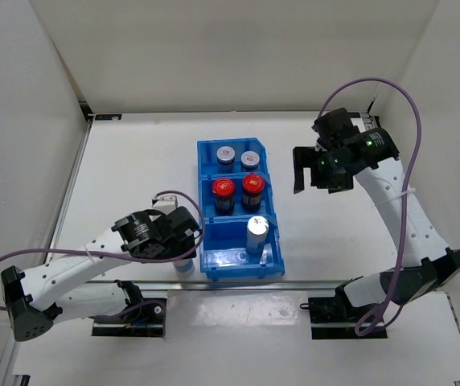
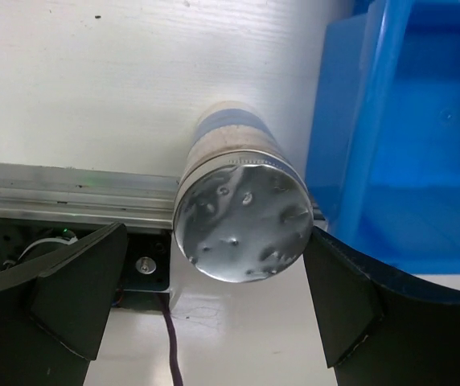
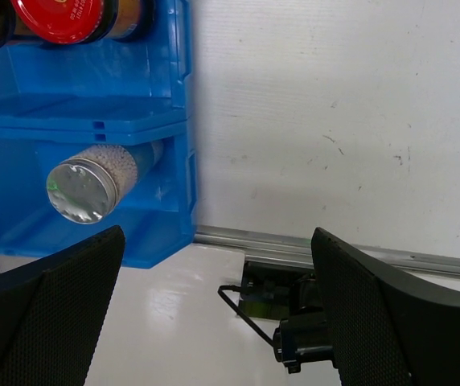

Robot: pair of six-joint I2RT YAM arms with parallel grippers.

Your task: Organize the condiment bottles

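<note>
A blue three-compartment bin point(image 1: 206, 241) stands mid-table. Its far compartment holds two jars with grey-white caps point(image 1: 225, 155). Its middle compartment holds two red-capped jars point(image 1: 252, 184), also in the right wrist view point(image 3: 57, 14). Its near compartment holds one silver-capped jar point(image 1: 256, 228), also in the right wrist view point(image 3: 81, 190). A second silver-capped jar point(image 2: 242, 225) stands on the table just left of the bin's near end point(image 1: 183, 265). My left gripper point(image 1: 185, 237) point(image 2: 212, 241) is open and straddles its cap, with the right finger close to it. My right gripper point(image 1: 305, 171) point(image 3: 218, 265) is open and empty, right of the bin.
The bin's blue wall point(image 2: 359, 137) is right beside the outside jar. The table's metal front rail point(image 2: 69, 197) runs just in front of it, and also shows in the right wrist view point(image 3: 334, 253). White walls enclose the table on three sides. The arm bases and purple cables point(image 1: 375, 314) sit at the near edge.
</note>
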